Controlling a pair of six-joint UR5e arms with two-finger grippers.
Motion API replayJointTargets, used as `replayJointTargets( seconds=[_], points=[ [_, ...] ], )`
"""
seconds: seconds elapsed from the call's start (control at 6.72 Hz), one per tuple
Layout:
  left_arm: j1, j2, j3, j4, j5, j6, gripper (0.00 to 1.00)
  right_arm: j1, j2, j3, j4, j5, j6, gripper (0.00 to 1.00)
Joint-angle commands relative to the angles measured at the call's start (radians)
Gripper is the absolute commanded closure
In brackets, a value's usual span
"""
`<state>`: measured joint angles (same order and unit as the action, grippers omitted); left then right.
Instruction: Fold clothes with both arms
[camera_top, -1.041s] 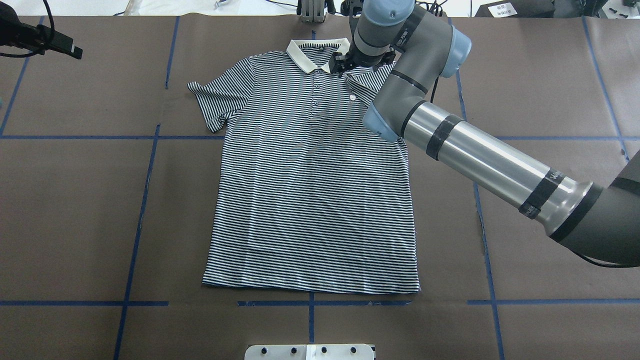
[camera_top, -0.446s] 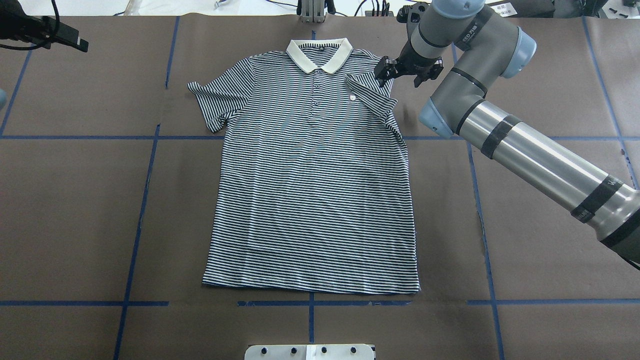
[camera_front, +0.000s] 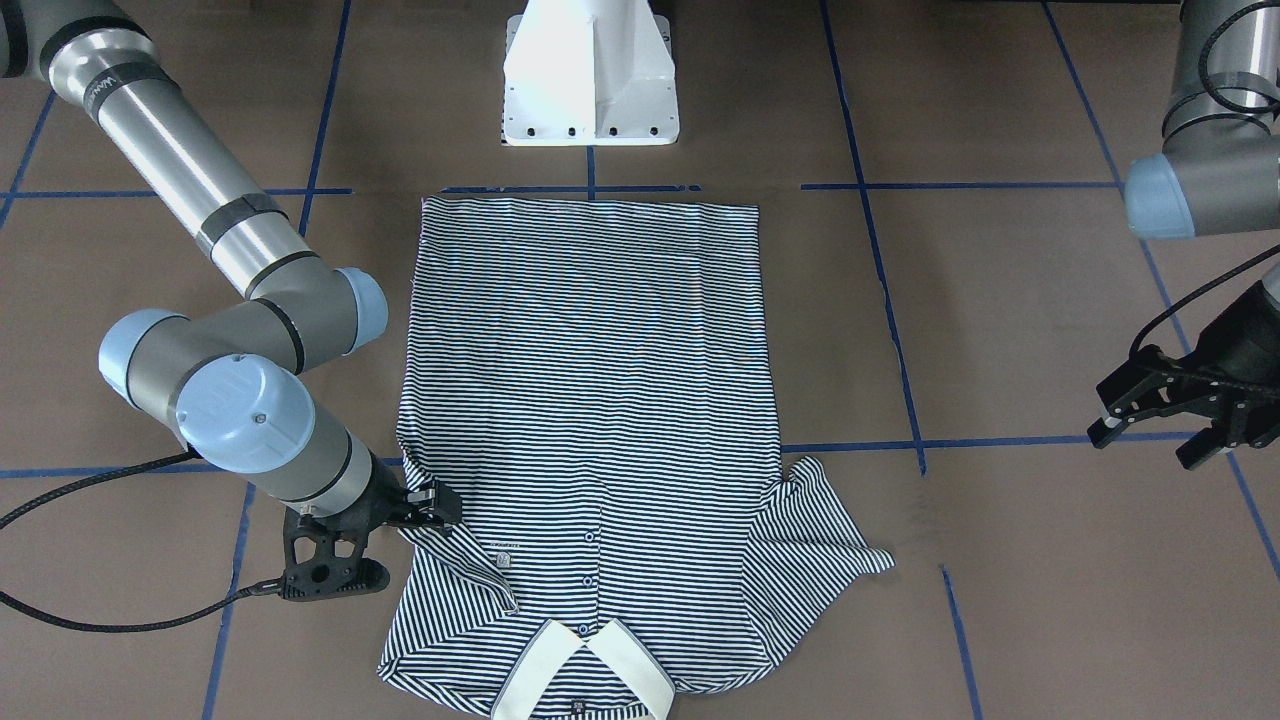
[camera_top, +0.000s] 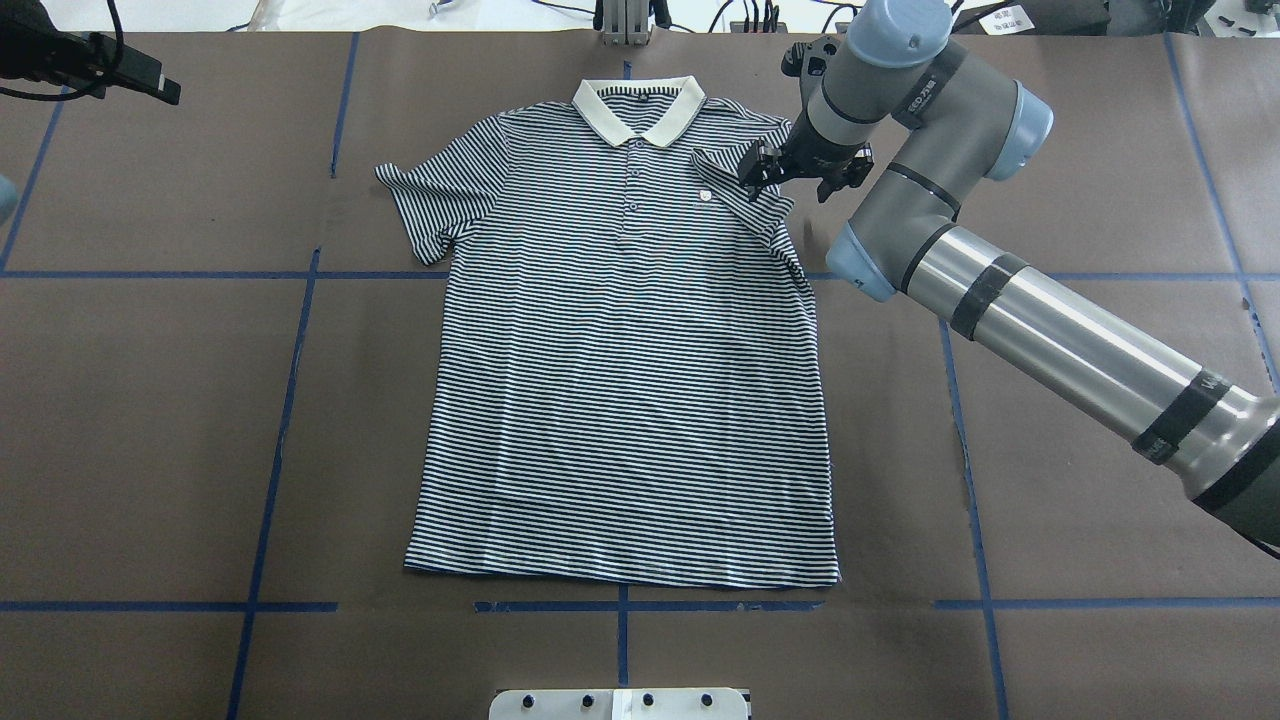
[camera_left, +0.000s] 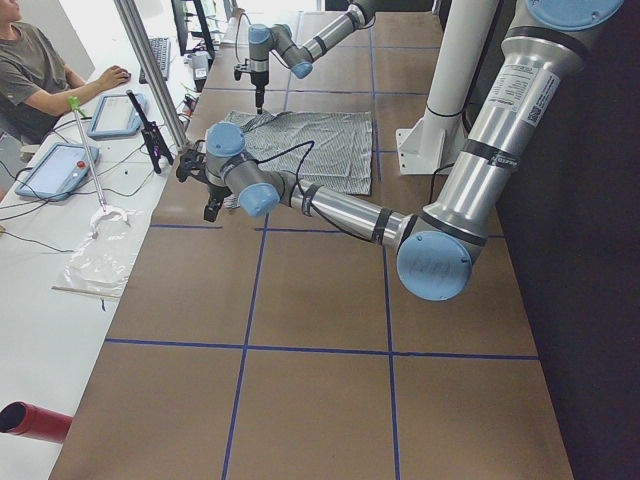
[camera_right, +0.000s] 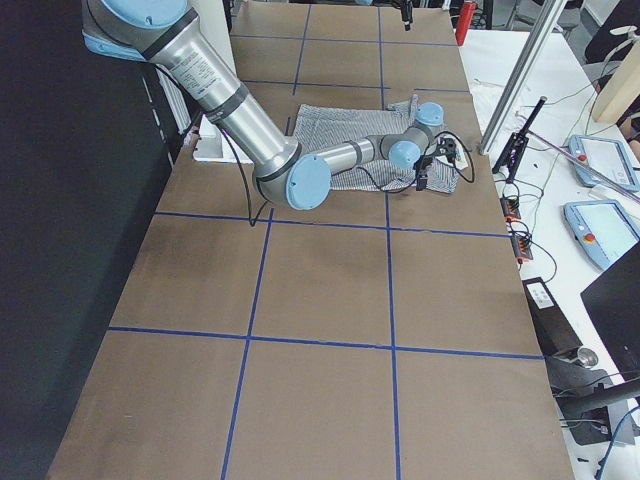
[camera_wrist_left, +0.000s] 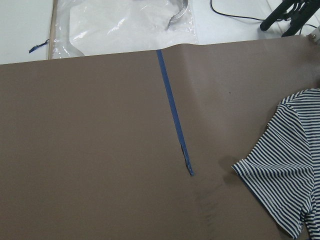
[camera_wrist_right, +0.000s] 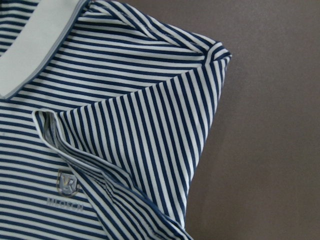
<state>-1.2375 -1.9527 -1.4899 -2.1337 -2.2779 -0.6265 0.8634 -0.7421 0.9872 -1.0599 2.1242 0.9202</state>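
Polo shirt (camera_top: 620, 380): lies flat, front up, on the brown table cover (camera_top: 150, 400), with its collar (camera_top: 640, 110) at the edge far from the robot.
Sleeves: folded sleeve (camera_top: 755, 195), on the robot's right, lies in over the chest; spread sleeve (camera_top: 430, 200) lies out flat.
Handling: looks light, soft and limp, likely to sag and slide; best pinched at shoulder seams and hem corners.
Right gripper (camera_top: 795, 172): jaws apart, empty, poised over the folded sleeve.
Left gripper (camera_front: 1145, 445): jaws apart, empty, well apart from the shirt.

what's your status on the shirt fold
Right gripper open, empty, over the folded-in sleeve. Left gripper open, well off the polo shirt. Shirt flat, face up, other sleeve spread. Nothing seen in the way.
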Motion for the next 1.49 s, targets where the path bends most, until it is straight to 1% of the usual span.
replayJointTargets(
  seconds=[0.0,0.59,0.89,1.04,1.34],
  points=[
    [0.001,0.0,0.0,0.0,0.0,-0.001,0.0,-0.023,0.007,-0.002,0.0,-0.003,0.009,0.0],
    [0.0,0.0,0.002,0.002,0.0,0.001,0.0,-0.049,0.084,-0.028,-0.002,-0.007,0.026,0.0],
    [0.0,0.001,0.002,0.001,0.0,0.004,0.0,-0.098,0.127,-0.028,0.001,-0.009,0.077,0.0],
    [0.0,0.001,0.002,0.0,0.0,0.002,0.0,-0.13,0.128,-0.021,0.003,-0.009,0.084,0.0],
    [0.0,0.001,0.0,0.0,0.0,0.002,0.0,-0.144,0.127,0.025,0.0,-0.001,0.132,0.0]
  ],
)
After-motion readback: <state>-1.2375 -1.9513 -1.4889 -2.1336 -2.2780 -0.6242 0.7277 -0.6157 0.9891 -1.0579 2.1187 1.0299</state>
